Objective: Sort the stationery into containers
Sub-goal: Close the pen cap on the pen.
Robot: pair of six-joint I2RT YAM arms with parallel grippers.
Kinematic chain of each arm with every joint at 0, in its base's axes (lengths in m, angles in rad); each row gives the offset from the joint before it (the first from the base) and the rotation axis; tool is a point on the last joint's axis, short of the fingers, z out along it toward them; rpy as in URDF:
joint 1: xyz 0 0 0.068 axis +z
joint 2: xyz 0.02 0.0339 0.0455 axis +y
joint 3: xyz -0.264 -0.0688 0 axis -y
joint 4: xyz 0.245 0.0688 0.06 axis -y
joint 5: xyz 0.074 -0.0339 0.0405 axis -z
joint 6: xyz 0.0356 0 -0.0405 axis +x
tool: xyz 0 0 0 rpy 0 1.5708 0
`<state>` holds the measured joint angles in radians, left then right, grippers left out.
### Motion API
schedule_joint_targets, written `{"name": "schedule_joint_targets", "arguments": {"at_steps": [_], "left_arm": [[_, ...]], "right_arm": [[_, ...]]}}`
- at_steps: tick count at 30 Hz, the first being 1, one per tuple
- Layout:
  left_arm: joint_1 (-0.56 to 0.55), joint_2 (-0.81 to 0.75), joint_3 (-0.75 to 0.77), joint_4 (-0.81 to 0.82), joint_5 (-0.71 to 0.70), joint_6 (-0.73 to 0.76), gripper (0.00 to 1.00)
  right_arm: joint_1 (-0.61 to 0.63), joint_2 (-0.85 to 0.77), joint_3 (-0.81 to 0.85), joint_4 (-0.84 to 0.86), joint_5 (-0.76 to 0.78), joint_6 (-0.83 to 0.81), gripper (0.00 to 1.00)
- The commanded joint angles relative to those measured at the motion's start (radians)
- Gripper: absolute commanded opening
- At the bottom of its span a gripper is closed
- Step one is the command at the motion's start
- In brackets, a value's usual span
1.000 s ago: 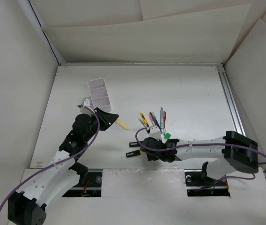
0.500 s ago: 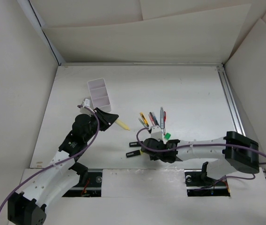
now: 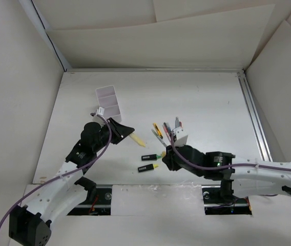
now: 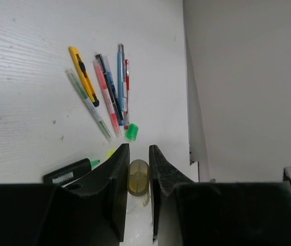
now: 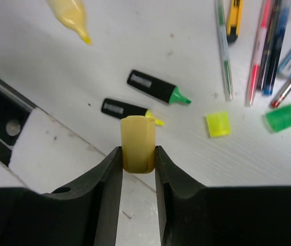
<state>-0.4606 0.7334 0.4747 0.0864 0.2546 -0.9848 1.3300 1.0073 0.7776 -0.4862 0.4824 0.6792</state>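
My left gripper (image 3: 121,130) is shut on a pale yellow highlighter (image 3: 136,137), whose tip sticks out to the right; the left wrist view shows its butt end (image 4: 138,177) between the fingers. My right gripper (image 5: 138,149) is shut on a pale yellow cap (image 5: 138,143), held above the table. Below it lie two black highlighters (image 5: 150,84) (image 5: 127,109), a yellow cap (image 5: 217,124) and a green cap (image 5: 283,117). Several pens (image 3: 167,128) fan out beyond them. The white four-compartment container (image 3: 108,101) stands behind the left gripper.
The table's near edge with the arm mounts (image 3: 150,195) runs just below the right gripper. A metal rail (image 3: 253,113) lines the table's right side. White walls close in the back and both sides.
My right gripper has shut on the pale yellow cap and lifted it off the table towards the near edge. The left arm, still holding its highlighter, has edged slightly to the right.
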Motion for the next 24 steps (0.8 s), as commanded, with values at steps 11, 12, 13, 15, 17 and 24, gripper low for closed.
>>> {"name": "schedule_joint_targets", "arguments": {"at_steps": [11,12,13,15,17,24], "left_arm": [[0.005,0.043,0.07,0.084,0.193,-0.034,0.0],[0.005,0.043,0.07,0.075,0.193,-0.034,0.0],[0.005,0.043,0.07,0.075,0.193,-0.034,0.0],[0.005,0.034,0.07,0.075,0.193,-0.034,0.0],[0.005,0.034,0.061,0.093,0.207,-0.034,0.0],[0.005,0.046,0.051,0.128,0.232,-0.043,0.0]], "right_arm": [[0.008,0.085,0.095,0.162,-0.088,-0.337,0.19],[0.008,0.085,0.095,0.163,-0.088,-0.337,0.19],[0.008,0.085,0.095,0.176,-0.097,-0.348,0.19],[0.008,0.085,0.104,0.19,-0.113,-0.348,0.19],[0.008,0.085,0.104,0.204,-0.131,-0.357,0.19],[0.008,0.126,0.134,0.204,-0.131,-0.375,0.19]]}}
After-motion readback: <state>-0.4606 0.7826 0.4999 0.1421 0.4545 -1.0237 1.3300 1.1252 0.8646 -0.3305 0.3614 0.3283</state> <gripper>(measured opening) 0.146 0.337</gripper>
